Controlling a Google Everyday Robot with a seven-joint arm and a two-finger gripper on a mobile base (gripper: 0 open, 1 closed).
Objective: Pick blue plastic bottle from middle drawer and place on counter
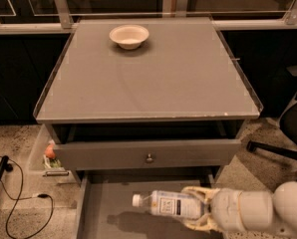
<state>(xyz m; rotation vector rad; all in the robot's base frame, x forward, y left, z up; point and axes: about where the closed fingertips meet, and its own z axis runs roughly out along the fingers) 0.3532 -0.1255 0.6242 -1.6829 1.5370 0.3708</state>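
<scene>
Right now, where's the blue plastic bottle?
Bottom centre of the camera view: the blue plastic bottle is horizontal over the open middle drawer, cap pointing left, held at its right end by the gripper.

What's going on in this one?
The robot's gripper, reaching in from the lower right, is closed around the blue plastic bottle and holds it on its side over the open middle drawer. A shadow on the drawer floor suggests the bottle is lifted clear. It is not yet on the counter, where a white bowl sits near the back edge.
</scene>
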